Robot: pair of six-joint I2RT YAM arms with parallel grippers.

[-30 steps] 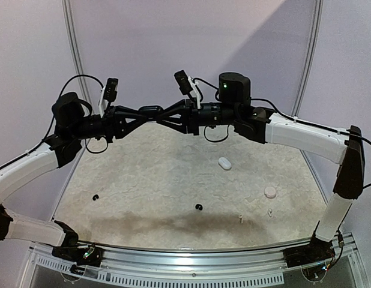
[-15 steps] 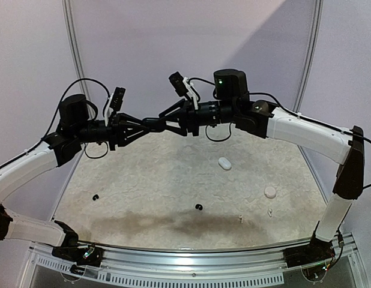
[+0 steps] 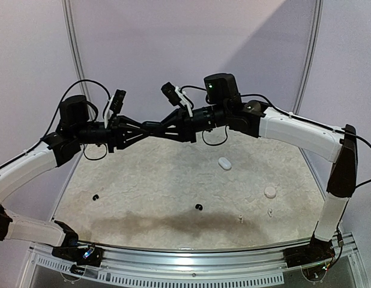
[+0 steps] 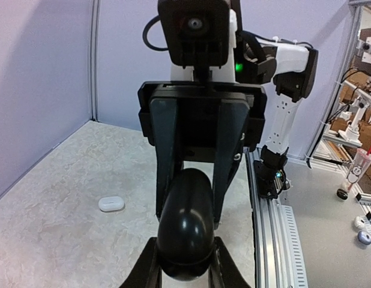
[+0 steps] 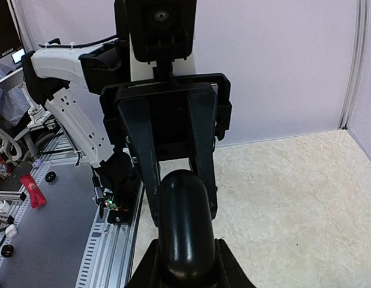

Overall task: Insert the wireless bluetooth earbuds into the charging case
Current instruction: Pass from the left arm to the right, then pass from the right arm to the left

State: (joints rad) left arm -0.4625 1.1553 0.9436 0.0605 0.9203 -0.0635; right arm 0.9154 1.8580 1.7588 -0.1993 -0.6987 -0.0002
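A glossy black pebble-like charging case (image 3: 150,126) hangs in the air over the far part of the table, held from both ends. My left gripper (image 3: 141,128) is shut on one end and my right gripper (image 3: 163,125) on the other. In the left wrist view the case (image 4: 185,219) sits between my left gripper (image 4: 184,267) and the right arm's fingers (image 4: 166,150). In the right wrist view the case (image 5: 184,228) fills my right gripper (image 5: 185,270). Two black earbuds (image 3: 95,196) (image 3: 199,207) and two white earbuds (image 3: 240,219) (image 3: 270,212) lie on the table.
A white oblong case (image 3: 224,162) lies at the right of the middle and also shows in the left wrist view (image 4: 111,204). A round white case (image 3: 269,191) lies nearer the right edge. The beige table (image 3: 143,180) ends in a metal rail (image 3: 185,255) at the front.
The right gripper has opened off the black case and closed on it again. The right arm has swung left and tilted, and the case has sunk a little in the view.
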